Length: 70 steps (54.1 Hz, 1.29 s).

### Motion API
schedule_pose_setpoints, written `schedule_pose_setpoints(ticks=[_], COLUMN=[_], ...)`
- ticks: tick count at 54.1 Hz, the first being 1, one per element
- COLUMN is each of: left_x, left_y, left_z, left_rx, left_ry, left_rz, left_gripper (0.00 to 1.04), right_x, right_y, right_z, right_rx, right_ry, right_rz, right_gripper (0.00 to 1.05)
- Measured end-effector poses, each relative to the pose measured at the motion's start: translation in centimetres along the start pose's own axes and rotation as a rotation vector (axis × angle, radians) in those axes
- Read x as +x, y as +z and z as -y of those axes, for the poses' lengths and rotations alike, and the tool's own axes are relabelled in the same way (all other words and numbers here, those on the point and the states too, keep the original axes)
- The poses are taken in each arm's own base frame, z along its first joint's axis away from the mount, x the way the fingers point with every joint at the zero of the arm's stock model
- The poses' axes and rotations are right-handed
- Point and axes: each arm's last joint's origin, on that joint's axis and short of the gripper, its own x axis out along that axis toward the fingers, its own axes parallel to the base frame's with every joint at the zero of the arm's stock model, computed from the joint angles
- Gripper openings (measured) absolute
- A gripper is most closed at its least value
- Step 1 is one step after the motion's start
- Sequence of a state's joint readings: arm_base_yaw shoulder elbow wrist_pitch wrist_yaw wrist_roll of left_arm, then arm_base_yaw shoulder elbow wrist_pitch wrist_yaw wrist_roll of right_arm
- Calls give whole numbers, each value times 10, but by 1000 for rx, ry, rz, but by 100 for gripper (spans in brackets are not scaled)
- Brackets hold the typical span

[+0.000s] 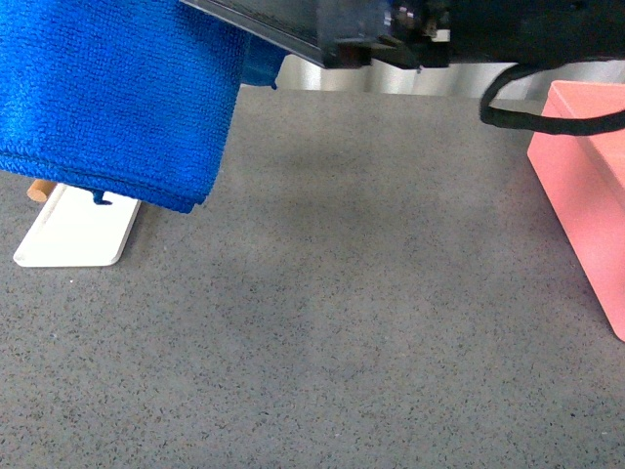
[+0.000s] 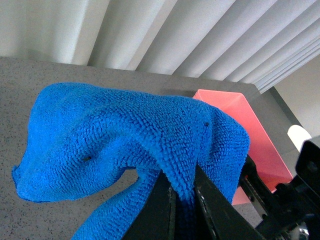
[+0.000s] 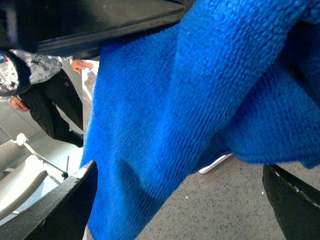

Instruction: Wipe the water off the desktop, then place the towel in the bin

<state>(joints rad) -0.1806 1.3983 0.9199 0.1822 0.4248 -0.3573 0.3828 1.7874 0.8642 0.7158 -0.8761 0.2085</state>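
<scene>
We see the towel (image 1: 107,98) hanging at 10 o'clock, its hem hiding part of the white tray (image 1: 78,234). Our left end effector (image 2: 182,200) is clamped on a towel fold. The right end effector (image 3: 179,170) stands spread, with towel filling most of its view. The worktop (image 1: 342,322) lies open across to the bin (image 1: 586,186), which is cut off at 3 o'clock.

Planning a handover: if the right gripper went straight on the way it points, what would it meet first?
The bright blue fluffy microfibre towel, hanging right across the line of the open right gripper; how near it is, the wrist view cannot settle.
</scene>
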Motion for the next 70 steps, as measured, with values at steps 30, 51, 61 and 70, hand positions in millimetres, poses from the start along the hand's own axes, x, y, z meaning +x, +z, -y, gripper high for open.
schedule_pose_setpoints(ticks=[30, 51, 61, 70], left_x=[0, 0, 0, 0], left_y=[0, 0, 0, 0], left_z=[0, 0, 0, 0], left_rx=[0, 0, 0, 0], left_ry=[3, 2, 2, 2], left_rz=[1, 1, 1, 1], left_gripper=[4, 13, 39, 62], right_x=[54, 50, 46, 41], right_y=[8, 9, 8, 9], right_z=[5, 8, 12, 13], right_rx=[-9, -3, 15, 20], right_ry=[3, -33, -64, -90], right_rz=[-14, 31, 23, 13], right_gripper=[90, 31, 7, 3])
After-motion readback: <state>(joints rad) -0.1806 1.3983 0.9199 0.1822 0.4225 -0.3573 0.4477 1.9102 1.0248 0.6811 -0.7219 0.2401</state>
